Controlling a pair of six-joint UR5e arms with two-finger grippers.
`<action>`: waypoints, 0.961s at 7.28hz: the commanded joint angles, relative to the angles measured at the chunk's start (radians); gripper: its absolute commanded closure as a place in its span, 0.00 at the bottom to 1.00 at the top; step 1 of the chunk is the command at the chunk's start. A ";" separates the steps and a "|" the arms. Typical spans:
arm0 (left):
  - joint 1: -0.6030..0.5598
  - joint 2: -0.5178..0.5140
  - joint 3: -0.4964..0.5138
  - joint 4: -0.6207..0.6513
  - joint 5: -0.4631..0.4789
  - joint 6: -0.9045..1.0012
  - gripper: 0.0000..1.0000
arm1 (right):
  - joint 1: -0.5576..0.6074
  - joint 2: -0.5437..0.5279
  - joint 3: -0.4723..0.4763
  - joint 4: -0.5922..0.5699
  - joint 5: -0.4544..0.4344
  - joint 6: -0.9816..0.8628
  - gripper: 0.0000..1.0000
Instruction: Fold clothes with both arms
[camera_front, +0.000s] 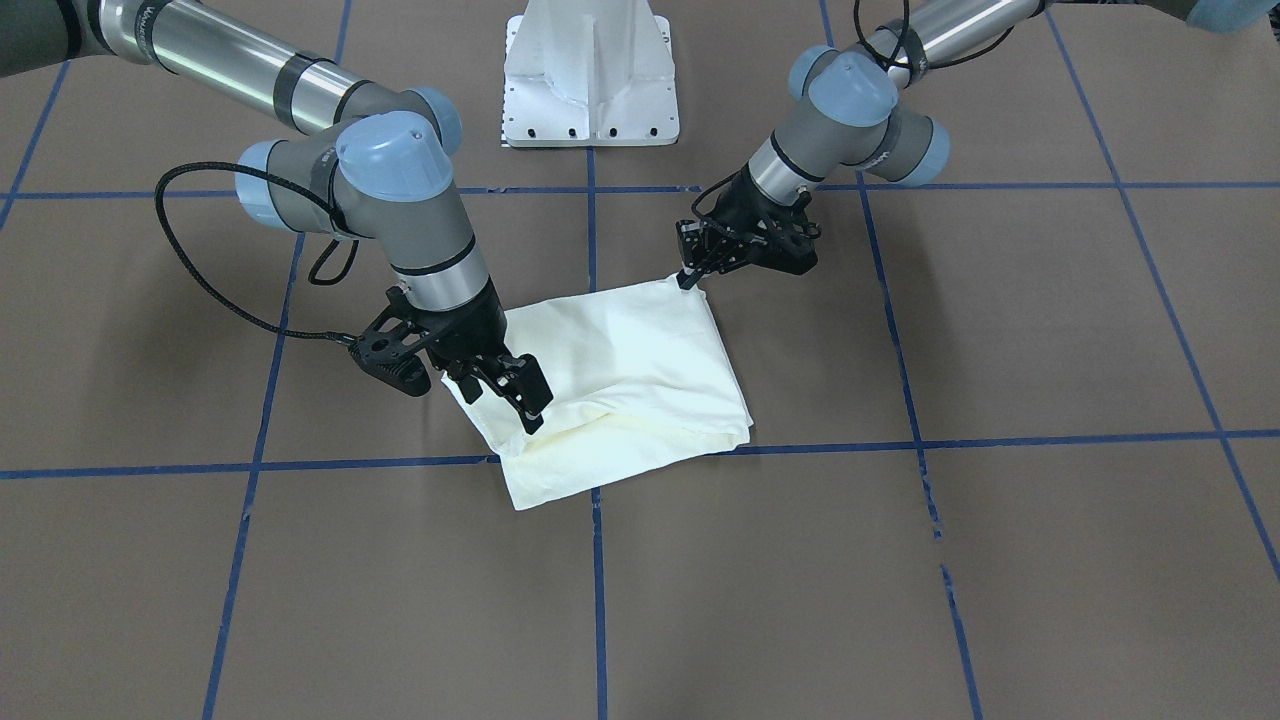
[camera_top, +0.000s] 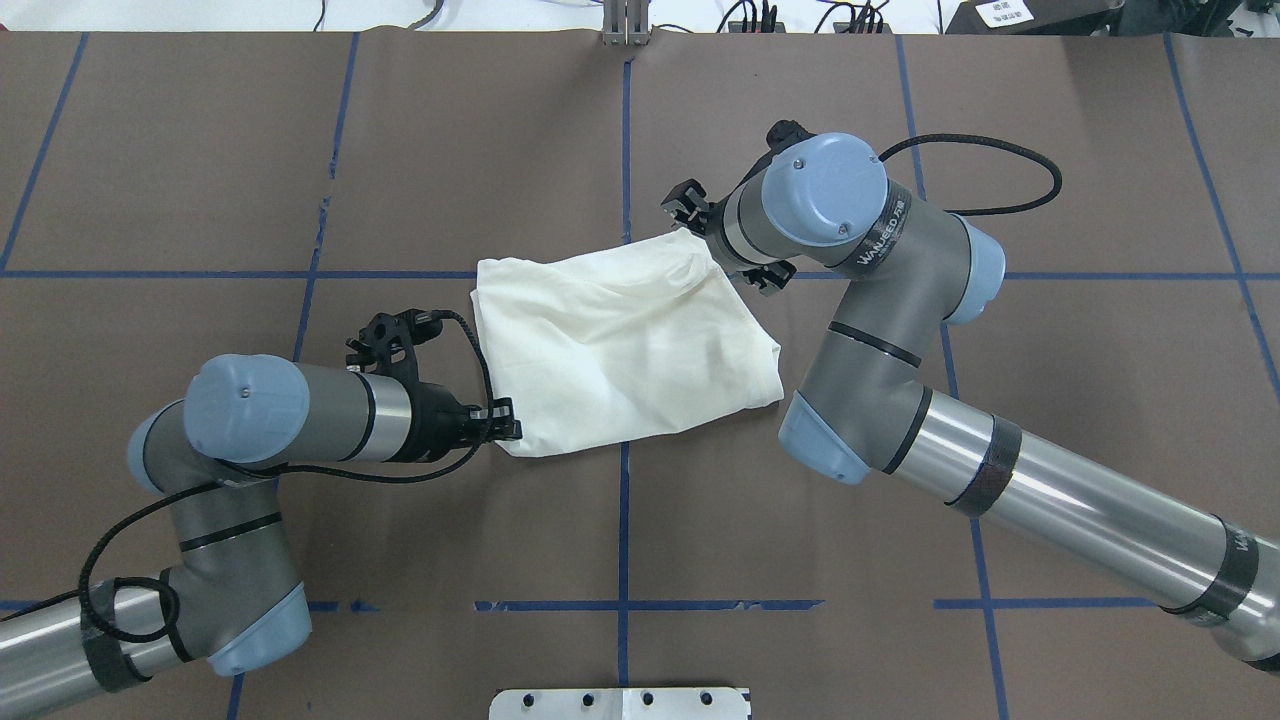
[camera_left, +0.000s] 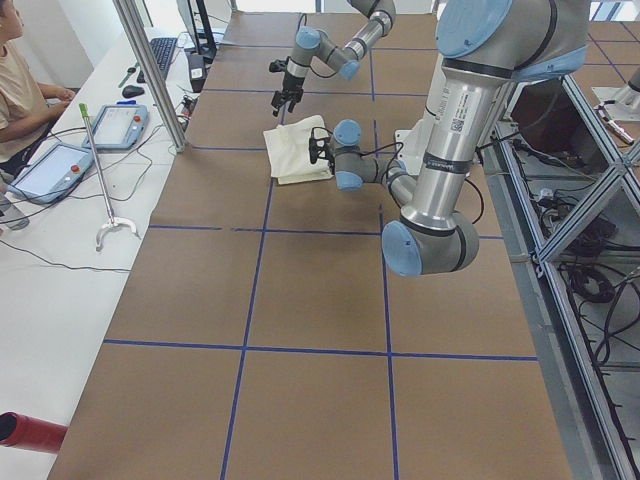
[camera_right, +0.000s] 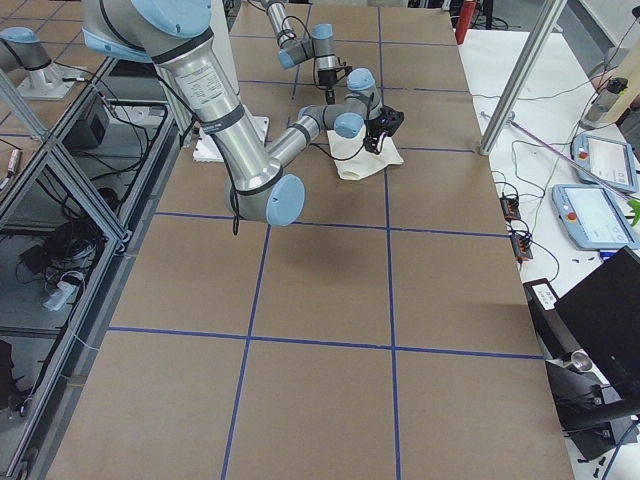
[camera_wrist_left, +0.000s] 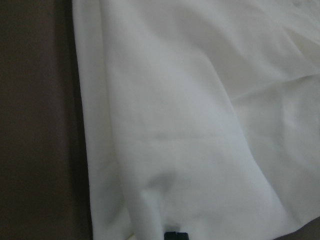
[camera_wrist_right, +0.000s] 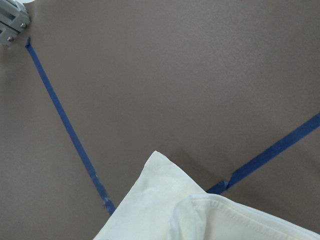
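Note:
The cream shirt (camera_front: 630, 350) lies folded into a rough rectangle on the brown table, also in the overhead view (camera_top: 620, 340). No print shows. My left gripper (camera_front: 690, 278) pinches the shirt's corner nearest my base, also in the overhead view (camera_top: 508, 432). The left wrist view is filled with the cloth (camera_wrist_left: 175, 125), with one black fingertip (camera_wrist_left: 176, 235) at the bottom edge. My right gripper (camera_front: 530, 405) is open above the shirt's far edge. In the overhead view it is partly hidden under its own wrist. The right wrist view shows a hemmed layer of the shirt (camera_wrist_right: 165, 210).
The white pedestal base (camera_front: 590, 90) stands behind the shirt. Blue tape lines (camera_front: 595, 560) grid the brown table (camera_front: 900, 580). In the exterior left view an operator (camera_left: 20, 90) sits beside a side bench with teach pendants (camera_left: 50, 170).

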 joint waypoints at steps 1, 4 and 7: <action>-0.018 0.084 -0.058 0.003 0.002 -0.003 1.00 | -0.035 -0.004 0.006 -0.002 -0.003 0.007 0.00; -0.062 0.086 -0.100 0.004 0.000 -0.003 1.00 | -0.149 -0.024 0.020 -0.021 -0.060 0.003 0.99; -0.064 0.088 -0.105 0.004 0.000 -0.004 1.00 | -0.122 0.040 -0.079 -0.020 -0.067 -0.127 1.00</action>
